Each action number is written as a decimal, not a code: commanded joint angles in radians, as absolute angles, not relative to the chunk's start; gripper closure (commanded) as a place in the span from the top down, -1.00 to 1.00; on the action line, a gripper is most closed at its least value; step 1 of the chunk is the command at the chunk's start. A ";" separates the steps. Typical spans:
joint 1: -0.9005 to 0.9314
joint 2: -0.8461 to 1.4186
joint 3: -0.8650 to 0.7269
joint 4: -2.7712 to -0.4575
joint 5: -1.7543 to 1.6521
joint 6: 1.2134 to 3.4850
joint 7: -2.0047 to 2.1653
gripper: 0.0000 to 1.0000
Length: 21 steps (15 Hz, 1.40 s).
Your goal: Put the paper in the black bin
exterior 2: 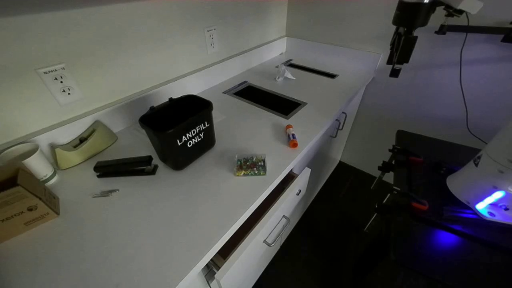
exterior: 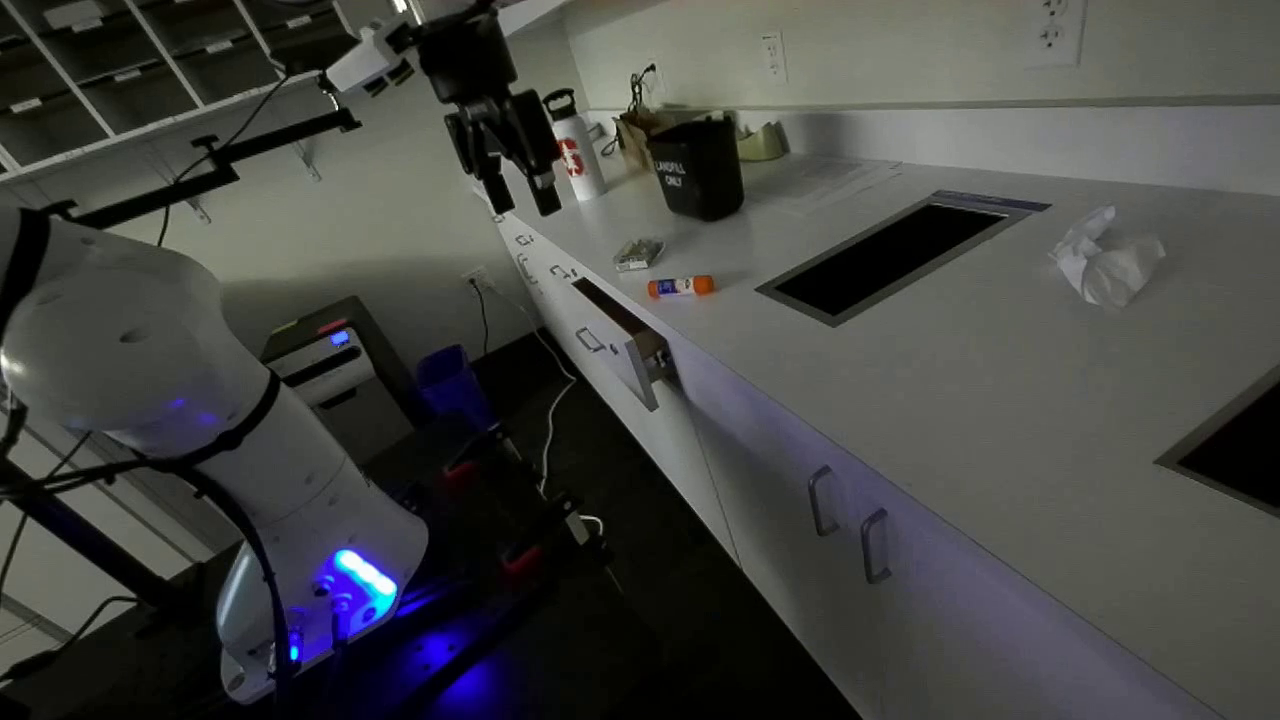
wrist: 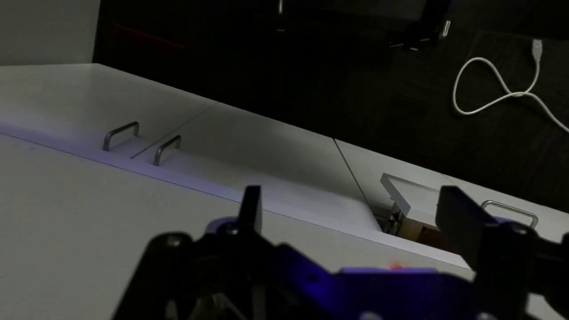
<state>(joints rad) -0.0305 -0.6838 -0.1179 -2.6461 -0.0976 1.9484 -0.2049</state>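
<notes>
Crumpled paper (exterior: 1108, 270) rests on the counter (exterior 2: 160, 224), well apart from the black bin (exterior 2: 180, 134)

In an exterior view the paper lies between a near cut-out (exterior 2: 270, 99) and a far cut-out (exterior 2: 315, 70), close to the far one. The bin stands upright on the same counter, its mouth facing up, with "LANDFILL ONLY" printed in white on its side. To its left in that view are a black stapler (exterior 2: 126, 166), a tape dispenser (exterior 2: 84, 148), a white cup (exterior 2: 34, 162) and a cardboard box (exterior 2: 28, 206). To its right, near the counter's edge, are a clear case (exterior 2: 251, 165) of coloured pieces (exterior 2: 256, 170) and, farther along, an orange glue stick (exterior 2: 291, 136). Below, a drawer (exterior 2: 256, 256) stands pulled out from the cabinet (exterior 2: 332, 148).

In the wrist view the gripper (wrist: 350, 200) has its two fingers (wrist: 251, 209) spread wide, the cabinet showing through the gap. In both exterior views it hangs in the air, fingers pointing down, well apart from the paper and the bin.
</notes>
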 commanded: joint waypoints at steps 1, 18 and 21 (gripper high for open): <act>-0.066 -0.570 -0.130 -2.561 -0.094 2.050 -0.141 1.00; -0.170 -0.181 -0.201 -2.319 -0.094 2.481 -0.089 1.00; -0.178 -0.136 -0.186 -2.284 -0.111 2.510 -0.008 1.00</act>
